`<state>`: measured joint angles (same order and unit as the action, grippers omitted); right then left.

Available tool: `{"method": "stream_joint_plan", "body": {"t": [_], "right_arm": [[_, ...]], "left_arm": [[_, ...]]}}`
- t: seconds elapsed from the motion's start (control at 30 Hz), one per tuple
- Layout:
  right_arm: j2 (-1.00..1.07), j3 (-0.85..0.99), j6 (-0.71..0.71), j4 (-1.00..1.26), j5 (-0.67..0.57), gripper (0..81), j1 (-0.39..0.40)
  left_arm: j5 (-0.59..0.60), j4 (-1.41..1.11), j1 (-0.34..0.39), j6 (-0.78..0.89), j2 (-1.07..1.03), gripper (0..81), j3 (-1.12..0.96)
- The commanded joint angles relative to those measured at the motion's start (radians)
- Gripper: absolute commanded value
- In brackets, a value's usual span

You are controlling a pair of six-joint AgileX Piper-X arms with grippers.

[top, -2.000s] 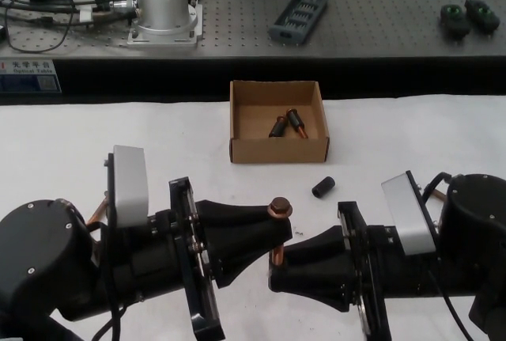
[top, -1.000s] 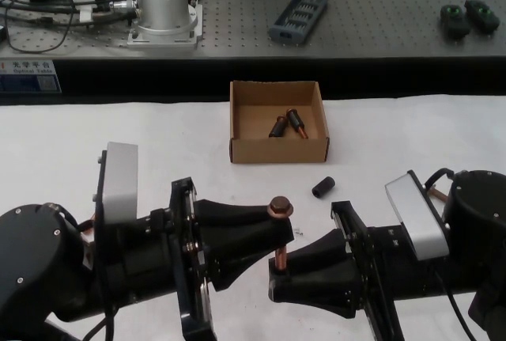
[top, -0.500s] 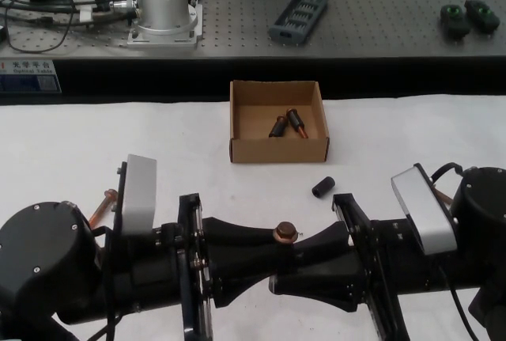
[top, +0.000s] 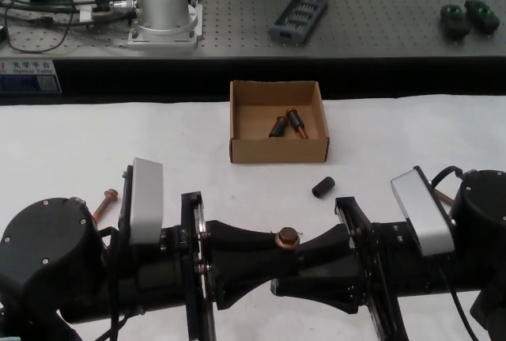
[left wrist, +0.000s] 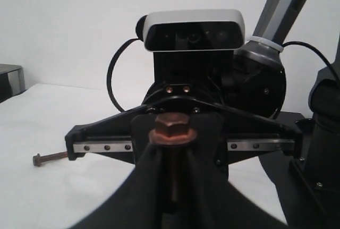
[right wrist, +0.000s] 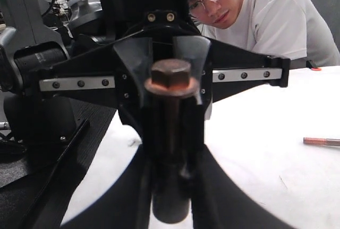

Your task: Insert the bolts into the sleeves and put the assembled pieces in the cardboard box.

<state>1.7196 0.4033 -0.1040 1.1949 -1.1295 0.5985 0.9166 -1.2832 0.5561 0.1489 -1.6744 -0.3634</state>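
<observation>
L gripper pinched shut on bolt shank under head, R gripper clamped on sleeve, bolt upright w/ shank down in sleeve, cardboard box well apart, farther back.

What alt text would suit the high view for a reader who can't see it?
Two black robot arms face each other at the near edge of the bench, the left tool and right tool meeting at one upright copper bolt. Beyond lie a loose black sleeve and an open cardboard box holding assembled pieces.
</observation>
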Motion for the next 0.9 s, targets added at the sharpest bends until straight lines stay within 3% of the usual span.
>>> {"method": "stream_joint_plan", "body": {"t": [0.0,0.27,0.37,0.57,0.87], "right_arm": [[-0.014,0.012,-0.016,0.047,-0.001,7.1,-0.005],[-0.014,0.012,-0.016,0.047,-0.001,7.1,-0.005],[-0.014,0.012,-0.016,0.047,-0.001,7.1,-0.005],[-0.014,0.012,-0.016,0.047,-0.001,7.1,-0.005],[-0.014,0.012,-0.016,0.045,-0.002,7.1,-0.005]], "left_arm": [[0.015,0.055,0.004,-0.052,-0.006,0.6,0.004],[-0.023,0.046,0.004,-0.035,-0.006,0.9,0.004],[-0.028,0.046,0.004,-0.025,-0.006,11.9,0.004],[-0.035,0.046,0.004,0.023,-0.006,49.1,-0.001],[-0.019,-0.050,0.004,0.163,-0.006,52.2,-0.009]]}}
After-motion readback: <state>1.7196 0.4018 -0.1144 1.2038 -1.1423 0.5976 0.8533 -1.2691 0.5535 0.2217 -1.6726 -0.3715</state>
